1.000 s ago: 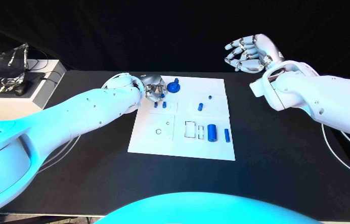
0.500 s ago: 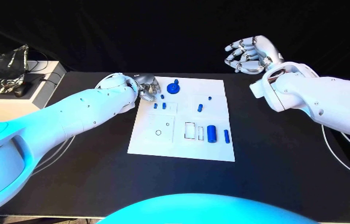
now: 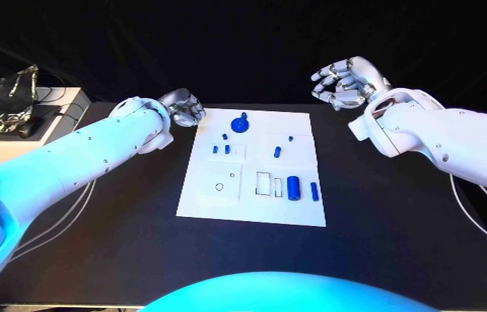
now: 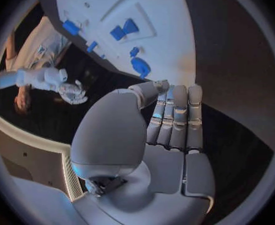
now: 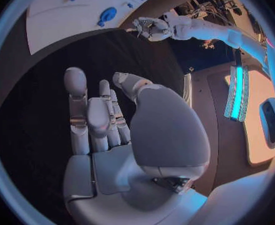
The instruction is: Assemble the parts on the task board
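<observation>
White task board (image 3: 254,210) on a black table (image 3: 395,220), small blue parts (image 3: 293,186) scattered over it, round blue part (image 3: 241,122) toward 12 o'clock, silver left hand (image 3: 183,106) at 10 o'clock, silver right hand (image 3: 345,82) at 2 o'clock, both arms white.

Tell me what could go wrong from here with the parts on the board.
Small blue pegs stand close together near the task board's left side; the left hand, beside that edge, could knock one while reaching in. The loose blue cylinder might roll if the board is nudged. Neither hand holds anything yet.
</observation>
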Controlling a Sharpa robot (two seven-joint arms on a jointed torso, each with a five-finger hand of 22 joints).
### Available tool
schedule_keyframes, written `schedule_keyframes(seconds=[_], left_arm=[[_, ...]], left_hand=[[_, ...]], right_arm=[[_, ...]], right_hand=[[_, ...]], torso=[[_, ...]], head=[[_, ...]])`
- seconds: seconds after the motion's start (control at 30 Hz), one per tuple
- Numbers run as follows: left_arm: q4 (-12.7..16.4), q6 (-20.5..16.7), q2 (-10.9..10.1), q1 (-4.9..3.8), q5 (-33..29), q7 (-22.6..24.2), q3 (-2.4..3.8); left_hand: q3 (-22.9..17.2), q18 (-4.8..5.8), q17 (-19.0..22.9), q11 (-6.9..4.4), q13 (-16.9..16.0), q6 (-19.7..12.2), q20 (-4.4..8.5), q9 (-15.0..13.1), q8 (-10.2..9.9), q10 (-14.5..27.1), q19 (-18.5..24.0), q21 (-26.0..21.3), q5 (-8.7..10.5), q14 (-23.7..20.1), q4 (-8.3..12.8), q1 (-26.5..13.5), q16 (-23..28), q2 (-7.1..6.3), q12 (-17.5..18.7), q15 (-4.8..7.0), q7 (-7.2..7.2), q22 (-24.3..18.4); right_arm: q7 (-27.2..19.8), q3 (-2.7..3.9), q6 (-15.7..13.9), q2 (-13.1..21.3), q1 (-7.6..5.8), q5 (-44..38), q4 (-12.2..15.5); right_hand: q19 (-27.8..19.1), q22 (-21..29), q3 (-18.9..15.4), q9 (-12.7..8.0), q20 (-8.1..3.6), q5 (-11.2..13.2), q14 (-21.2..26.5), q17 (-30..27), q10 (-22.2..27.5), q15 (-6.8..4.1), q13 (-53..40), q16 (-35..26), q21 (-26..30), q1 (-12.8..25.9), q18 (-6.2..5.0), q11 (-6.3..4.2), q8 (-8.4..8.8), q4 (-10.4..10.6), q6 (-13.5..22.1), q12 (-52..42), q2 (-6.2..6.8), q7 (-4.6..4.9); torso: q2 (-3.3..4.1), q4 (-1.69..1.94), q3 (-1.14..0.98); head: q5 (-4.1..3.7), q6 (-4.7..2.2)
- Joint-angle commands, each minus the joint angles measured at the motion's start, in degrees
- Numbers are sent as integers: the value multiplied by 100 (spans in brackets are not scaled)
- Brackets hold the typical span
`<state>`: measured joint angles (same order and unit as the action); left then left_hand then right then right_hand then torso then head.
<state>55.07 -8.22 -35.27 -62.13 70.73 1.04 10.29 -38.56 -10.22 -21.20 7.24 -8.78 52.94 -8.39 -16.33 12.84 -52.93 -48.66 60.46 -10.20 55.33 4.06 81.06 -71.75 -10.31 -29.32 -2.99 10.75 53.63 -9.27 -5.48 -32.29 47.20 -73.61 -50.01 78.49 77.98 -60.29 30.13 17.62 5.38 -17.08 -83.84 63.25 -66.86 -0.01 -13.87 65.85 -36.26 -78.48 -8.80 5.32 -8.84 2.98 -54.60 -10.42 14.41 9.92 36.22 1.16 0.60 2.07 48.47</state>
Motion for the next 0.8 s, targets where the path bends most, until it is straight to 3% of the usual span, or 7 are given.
schedule_keyframes(seconds=[0.03,0.2,0.33,0.4,0.6,0.7,0.8], left_arm=[[294,22,-230,-5,-2371,571,39],[845,364,-642,2,-3942,887,64],[1316,502,-927,106,-4853,1180,77],[1571,546,-1057,229,-5277,1356,163],[2256,638,-1374,635,-5867,1696,504],[2465,654,-1473,757,-5960,1754,594],[2590,654,-1530,820,-6001,1783,637]], left_hand=[[101,-41,95,2,-38,-39,-11,-14,88,61,116,-104,13,-65,-5,-14,190,16,-134,-3,4,-60],[354,-39,151,-72,-145,-15,-21,-50,258,-89,168,-373,-5,-88,-162,-218,324,64,-456,23,-44,-244],[492,-37,155,-88,-175,-20,-23,-68,343,-72,101,-556,-8,-59,-296,-347,350,77,-557,28,-62,-391],[621,-34,153,-62,-147,-69,-40,-74,379,96,64,-708,-5,-75,-425,-490,369,12,-509,2,-72,-508],[777,-33,138,-23,-79,-175,-79,-79,436,249,-16,-948,-5,-124,-573,-576,382,-73,-430,-39,-62,-697],[783,-34,136,-26,-76,-176,-79,-81,447,237,-29,-971,-7,-127,-582,-566,382,-67,-435,-36,-63,-716],[786,-35,135,-28,-75,-175,-79,-82,452,232,-34,-980,-7,-129,-586,-563,383,-65,-437,-35,-63,-724]], right_arm=[[665,-1,816,-15,7,-1278,-12],[1307,-16,1227,-97,43,-2785,-47],[1646,-28,1358,-173,104,-3575,-81],[1787,-34,1376,-222,137,-3869,-101],[1986,-55,1489,-408,211,-4286,-183],[2021,-67,1557,-514,248,-4344,-233],[2063,-79,1584,-631,287,-4398,-313]], right_hand=[[158,-295,22,21,-27,1,-152,240,-170,-37,25,259,-506,-17,95,-61,-22,-30,-81,-9,-49,-36],[328,-661,47,49,-47,29,-246,569,-188,-46,110,632,-1110,13,184,-69,-56,-36,-170,122,-37,-63],[400,-831,61,57,-46,61,-260,614,-120,-38,187,719,-1388,63,225,-60,-53,-8,-175,246,4,-80],[424,-894,58,58,-42,125,-256,589,-103,-34,221,721,-1487,106,240,-59,-41,23,-154,293,25,-87],[529,-1140,53,58,-35,316,-270,573,-10,-24,331,791,-1904,177,301,-44,3,97,-75,444,100,-102],[538,-1163,49,60,-30,363,-270,570,18,-18,360,812,-1936,181,306,-36,14,110,-53,483,118,-101],[537,-1174,53,62,-23,389,-267,568,76,-6,401,837,-1939,175,306,-20,24,122,-35,538,125,-91]], torso=[[8,1,2],[-7,27,11],[-12,27,16],[-16,25,8],[-30,33,25],[-36,37,29],[-30,25,24]], head=[[-111,-42],[-305,-80],[-359,-101],[-404,-114],[-478,-130],[-503,-102],[-509,-149]])
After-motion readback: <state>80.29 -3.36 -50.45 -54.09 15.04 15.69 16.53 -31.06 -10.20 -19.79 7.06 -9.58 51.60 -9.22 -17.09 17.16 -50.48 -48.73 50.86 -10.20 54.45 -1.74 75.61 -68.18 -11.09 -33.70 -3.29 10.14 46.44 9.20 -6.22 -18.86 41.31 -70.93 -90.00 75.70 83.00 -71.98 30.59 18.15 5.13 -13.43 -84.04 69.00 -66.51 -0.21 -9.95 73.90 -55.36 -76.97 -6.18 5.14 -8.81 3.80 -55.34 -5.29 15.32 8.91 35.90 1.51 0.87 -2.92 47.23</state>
